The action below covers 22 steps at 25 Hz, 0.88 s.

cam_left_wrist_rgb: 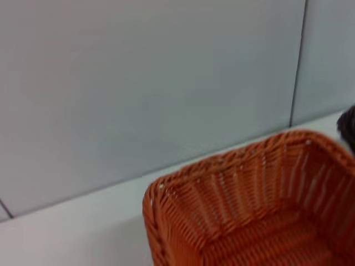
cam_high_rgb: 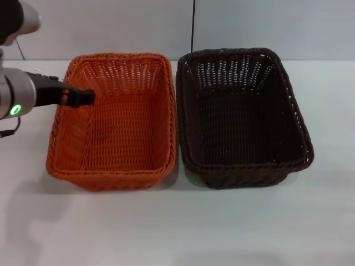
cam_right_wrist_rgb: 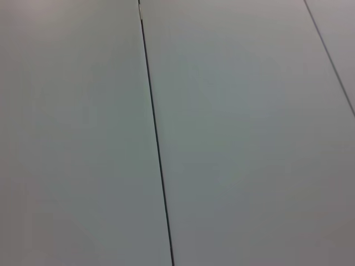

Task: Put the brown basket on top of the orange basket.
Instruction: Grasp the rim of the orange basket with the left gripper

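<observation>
The orange basket (cam_high_rgb: 113, 124) stands on the white table, left of centre in the head view. The brown basket (cam_high_rgb: 241, 116) stands right beside it, their long rims nearly touching. Both are upright and hold nothing. My left gripper (cam_high_rgb: 83, 98) reaches in from the left and hovers over the orange basket's left rim, pointing toward its inside. The left wrist view shows the far corner of the orange basket (cam_left_wrist_rgb: 260, 210) and a sliver of the brown basket (cam_left_wrist_rgb: 348, 128). My right gripper shows in no view.
The white table (cam_high_rgb: 177, 227) stretches in front of both baskets. A grey panelled wall (cam_high_rgb: 111, 22) with a dark vertical seam (cam_right_wrist_rgb: 155, 138) rises behind the table's far edge.
</observation>
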Each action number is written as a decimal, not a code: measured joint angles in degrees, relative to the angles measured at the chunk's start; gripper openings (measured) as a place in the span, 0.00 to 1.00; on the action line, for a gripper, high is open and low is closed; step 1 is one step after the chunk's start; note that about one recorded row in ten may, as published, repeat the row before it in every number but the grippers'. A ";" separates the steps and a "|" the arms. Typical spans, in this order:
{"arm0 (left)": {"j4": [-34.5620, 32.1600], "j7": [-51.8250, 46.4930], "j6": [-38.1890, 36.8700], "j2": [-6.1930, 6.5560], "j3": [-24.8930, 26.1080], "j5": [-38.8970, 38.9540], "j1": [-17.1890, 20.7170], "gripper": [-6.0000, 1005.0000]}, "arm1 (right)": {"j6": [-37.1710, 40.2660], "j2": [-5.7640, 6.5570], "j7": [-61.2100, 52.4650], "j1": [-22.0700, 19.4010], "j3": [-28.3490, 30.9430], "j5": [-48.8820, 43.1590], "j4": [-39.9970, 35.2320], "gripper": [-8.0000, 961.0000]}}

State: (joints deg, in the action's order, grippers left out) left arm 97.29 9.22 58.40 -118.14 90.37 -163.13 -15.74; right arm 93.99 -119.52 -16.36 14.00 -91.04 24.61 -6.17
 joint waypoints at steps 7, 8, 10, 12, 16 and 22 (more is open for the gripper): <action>-8.88 -2.36 -0.32 0.13 0.89 -2.42 -4.63 0.75 | 0.22 -0.03 0.04 -0.38 -0.39 0.00 0.09 0.85; -9.82 -2.39 -0.45 0.13 1.13 -2.42 -5.04 0.75 | 0.23 -0.04 0.04 -0.38 -0.38 0.00 0.12 0.85; -11.41 -2.44 -0.91 0.15 1.63 -2.42 -5.77 0.75 | 0.24 -0.04 0.09 -0.38 -0.38 0.00 0.15 0.85; -12.42 -2.43 -1.40 0.17 1.91 -2.41 -6.01 0.75 | 0.25 -0.03 0.10 -0.38 -0.38 0.00 0.14 0.85; -14.14 -2.43 -2.35 0.17 2.25 -2.39 -6.30 0.75 | 0.22 -0.02 0.09 -0.38 -0.36 0.00 -0.11 0.85; -18.55 -2.34 -2.94 0.14 3.70 -2.38 -7.97 0.74 | 0.08 0.06 0.09 -0.23 -0.36 0.00 -0.24 0.85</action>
State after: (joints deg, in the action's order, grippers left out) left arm 78.74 6.88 55.46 -118.00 94.07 -165.51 -23.71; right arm 94.07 -119.46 -16.27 13.77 -91.40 24.61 -6.41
